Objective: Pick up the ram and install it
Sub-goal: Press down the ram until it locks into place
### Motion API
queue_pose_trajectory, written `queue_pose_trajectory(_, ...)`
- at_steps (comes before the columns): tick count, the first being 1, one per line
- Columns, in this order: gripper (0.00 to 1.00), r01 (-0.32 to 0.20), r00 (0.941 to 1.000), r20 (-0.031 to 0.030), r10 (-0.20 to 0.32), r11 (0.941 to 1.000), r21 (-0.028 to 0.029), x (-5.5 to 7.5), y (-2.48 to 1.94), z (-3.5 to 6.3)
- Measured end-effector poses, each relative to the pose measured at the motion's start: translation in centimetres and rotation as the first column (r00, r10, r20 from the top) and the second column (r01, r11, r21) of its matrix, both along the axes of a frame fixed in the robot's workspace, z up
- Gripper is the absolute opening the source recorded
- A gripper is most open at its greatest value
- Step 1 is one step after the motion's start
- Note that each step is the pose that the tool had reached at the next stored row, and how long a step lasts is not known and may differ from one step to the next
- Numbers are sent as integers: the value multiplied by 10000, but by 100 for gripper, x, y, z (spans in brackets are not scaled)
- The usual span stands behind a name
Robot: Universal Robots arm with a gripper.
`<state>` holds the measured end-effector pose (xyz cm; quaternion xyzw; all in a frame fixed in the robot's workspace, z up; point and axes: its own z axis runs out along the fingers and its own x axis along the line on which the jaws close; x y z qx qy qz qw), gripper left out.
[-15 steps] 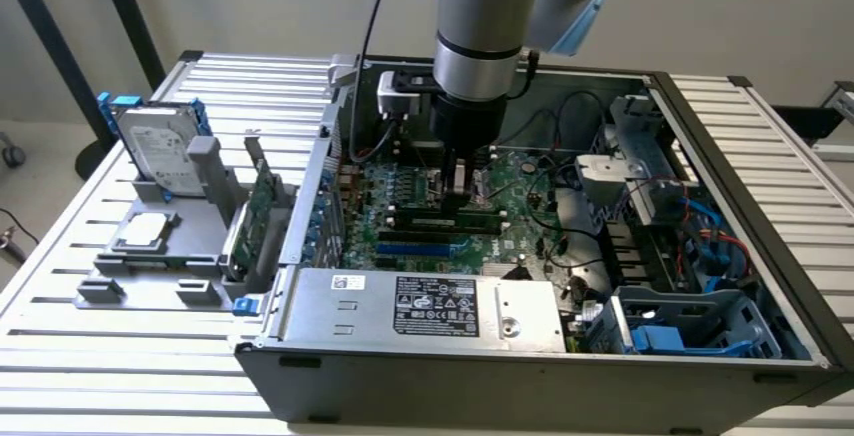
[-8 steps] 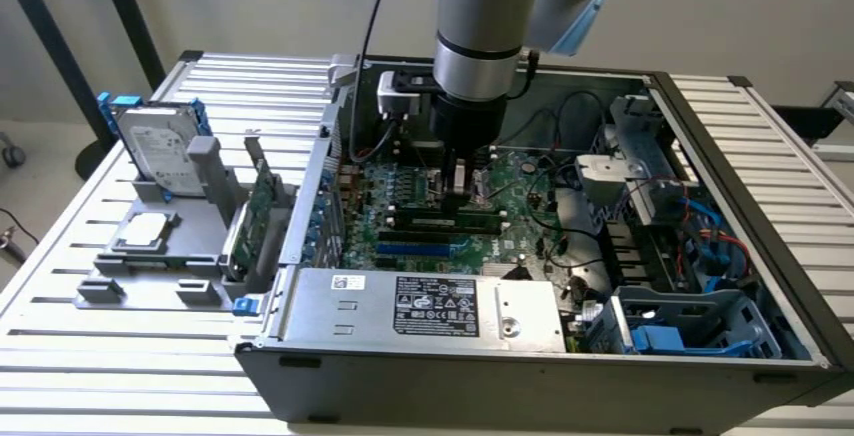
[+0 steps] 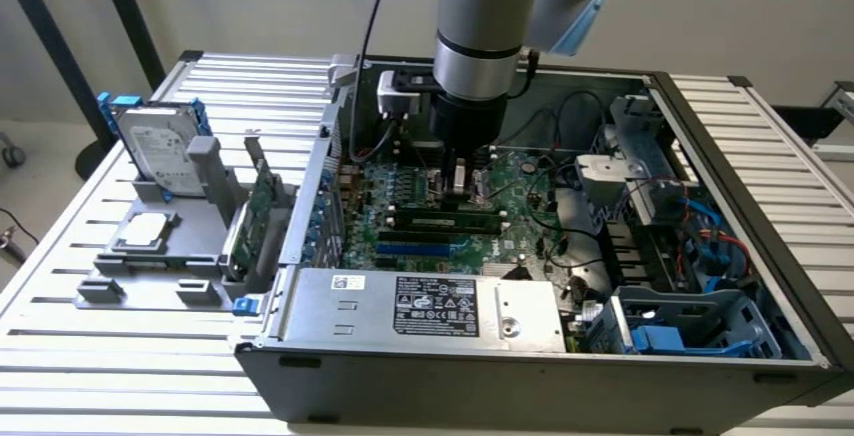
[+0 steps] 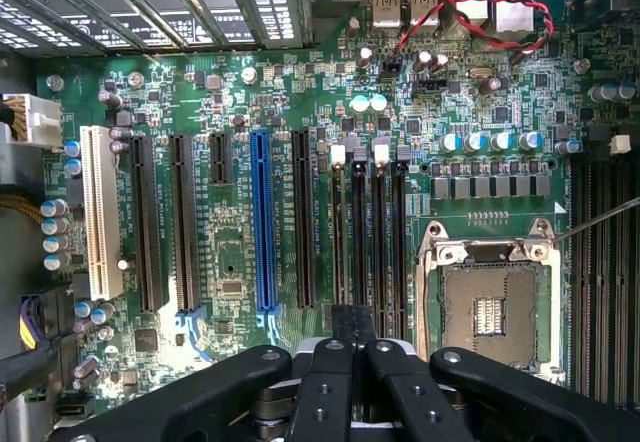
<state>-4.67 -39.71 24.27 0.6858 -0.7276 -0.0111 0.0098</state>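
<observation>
Ram [image 3: 438, 222], seated flat in motherboard [image 4: 240, 92] slot; gripper [image 3: 470, 194] closed empty just above it, pressing-in step, judged needing even downward force.

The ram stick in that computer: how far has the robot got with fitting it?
Looks done: the ram is inside the case, lying along the motherboard slots. In hand: the end effector is shut, low over the board close to the stick. Left: confirming the fit, since whether the stick is fully seated cannot be told.
</observation>
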Motion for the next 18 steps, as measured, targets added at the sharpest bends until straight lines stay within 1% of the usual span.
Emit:
queue_pose_trajectory(5,11,-108,9999,14,108,9999,9,1,0,-19)
queue_pose_trajectory(13,11,-121,9999,21,121,9999,73,23,0,-51)
queue_pose_trajectory(18,11,-121,9999,21,121,9999,93,36,0,-67)
